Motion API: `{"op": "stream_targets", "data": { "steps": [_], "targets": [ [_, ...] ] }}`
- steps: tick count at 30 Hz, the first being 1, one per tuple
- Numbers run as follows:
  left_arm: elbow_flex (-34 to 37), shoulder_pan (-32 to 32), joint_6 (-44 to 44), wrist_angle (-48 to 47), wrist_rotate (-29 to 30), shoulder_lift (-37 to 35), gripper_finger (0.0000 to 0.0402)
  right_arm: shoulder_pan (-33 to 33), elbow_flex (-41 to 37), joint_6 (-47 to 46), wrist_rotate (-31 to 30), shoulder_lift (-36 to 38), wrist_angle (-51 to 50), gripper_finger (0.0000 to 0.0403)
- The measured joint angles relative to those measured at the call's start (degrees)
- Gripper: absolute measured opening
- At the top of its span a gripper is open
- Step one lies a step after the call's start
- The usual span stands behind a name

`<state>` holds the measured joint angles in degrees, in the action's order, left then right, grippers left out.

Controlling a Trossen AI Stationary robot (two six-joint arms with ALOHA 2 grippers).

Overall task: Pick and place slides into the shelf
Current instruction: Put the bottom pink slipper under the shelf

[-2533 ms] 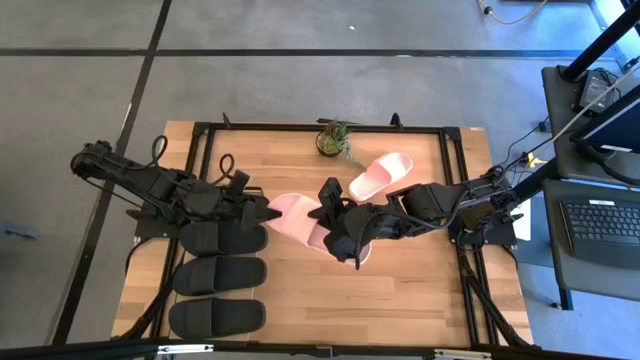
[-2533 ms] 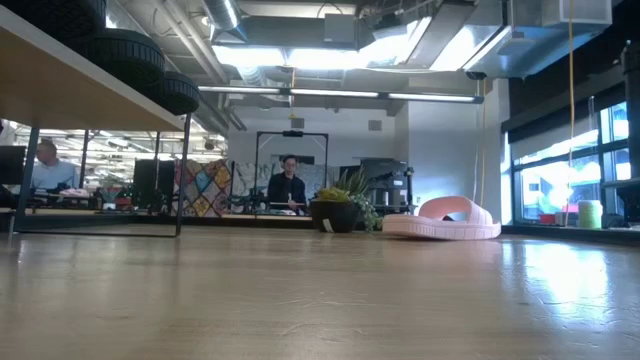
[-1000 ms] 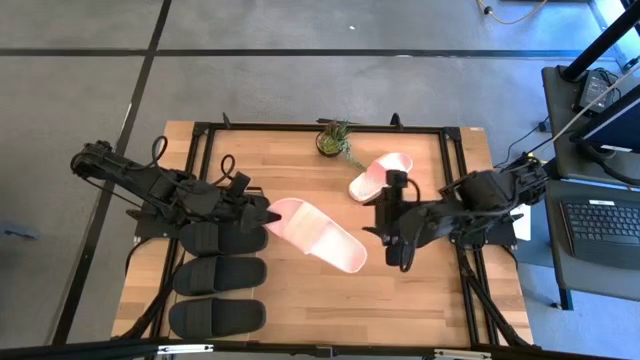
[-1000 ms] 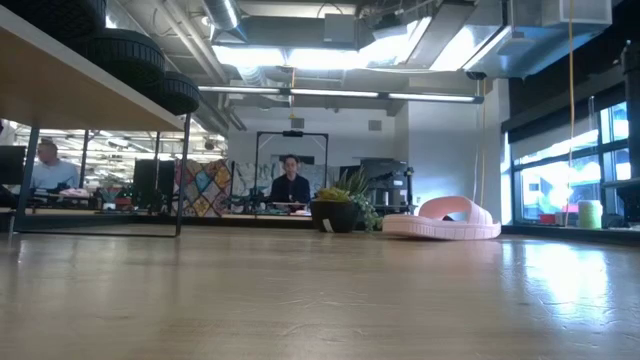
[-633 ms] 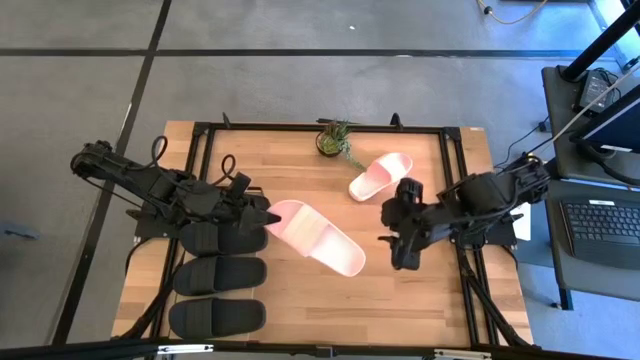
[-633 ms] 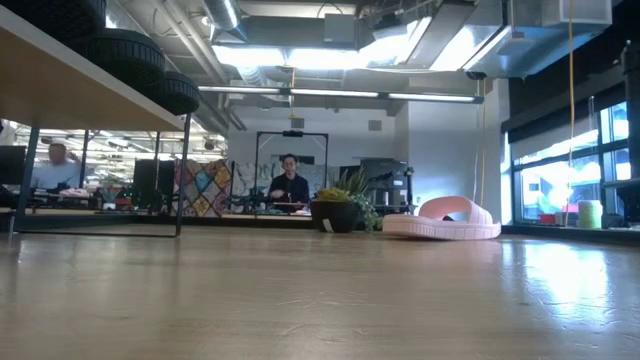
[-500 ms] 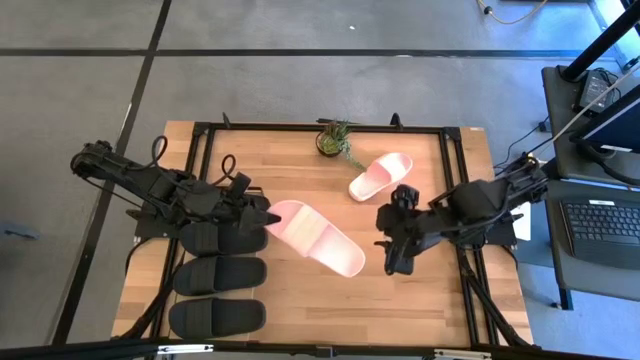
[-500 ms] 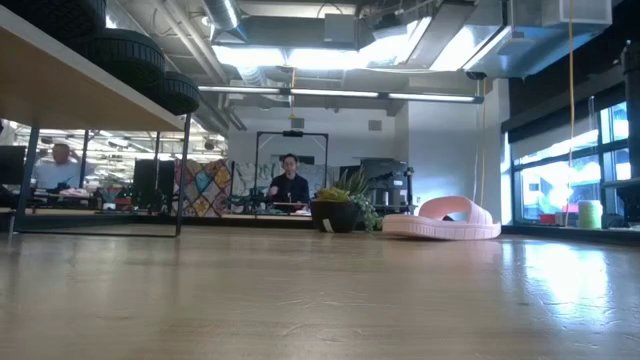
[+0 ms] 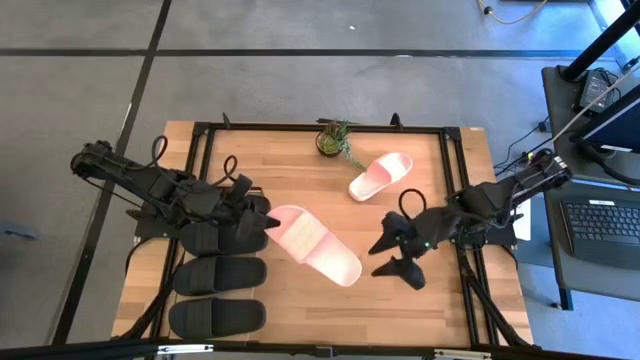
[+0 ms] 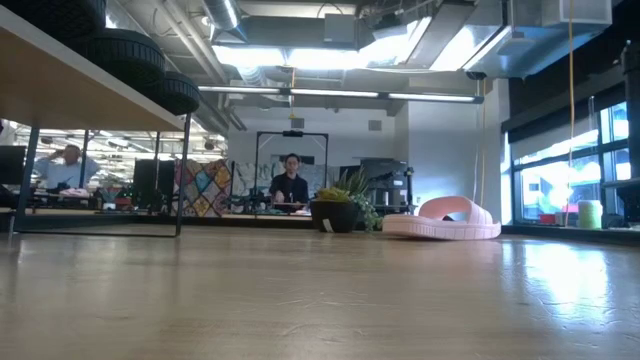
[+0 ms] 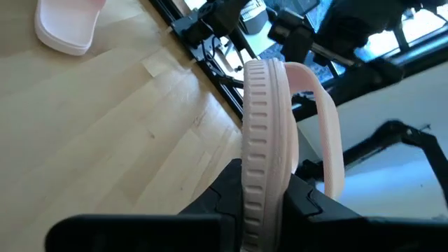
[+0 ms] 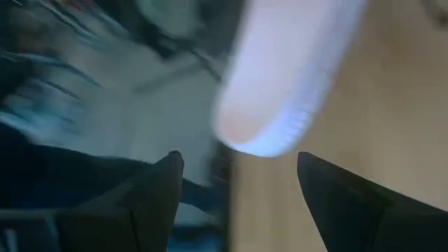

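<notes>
The left gripper [image 9: 262, 222] pinches the toe edge of the pink slide [image 9: 318, 244] at the worktop [image 9: 420, 310] centre; the shelf [image 9: 160, 262] stands at 9 o'clock. The right gripper [image 9: 398, 256], at 3 o'clock, is spread and empty. Such a thin edge hold may let the slide twist or drop.

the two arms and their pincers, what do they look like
Both arms are dark, near black, built of jointed segments with thin black cables looping along them. The left arm carries cable loops near its wrist. The right arm ends in a right pincer with two dark, tapered, wedge-shaped fingers. The left pincer shows the same matte black finish. No markings are visible.
</notes>
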<state>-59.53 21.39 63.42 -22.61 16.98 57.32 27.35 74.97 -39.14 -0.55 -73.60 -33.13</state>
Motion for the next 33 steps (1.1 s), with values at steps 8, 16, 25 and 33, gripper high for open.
{"op": "stream_targets", "data": {
  "steps": [8,16,25,33],
  "targets": [
    [0.0,0.0,-2.2,0.9,0.0,0.0,0.0038,-2.2,-19.6,-14.2,-1.4,7.0,24.0,0.0278],
    [0.0,-0.7,-2.6,0.9,0.0,0.0,0.0038,-4.0,-25.4,-22.2,-3.5,7.1,29.7,0.0278],
    [0.0,-3.3,-2.7,0.9,-3.4,0.0,0.0034,-4.2,-24.2,-19.0,-3.9,7.1,30.5,0.0278],
    [0.0,-4.6,-3.0,0.8,-4.5,0.0,0.0036,-6.8,-24.2,-17.5,-7.0,7.0,30.4,0.0278]
  ]
}}
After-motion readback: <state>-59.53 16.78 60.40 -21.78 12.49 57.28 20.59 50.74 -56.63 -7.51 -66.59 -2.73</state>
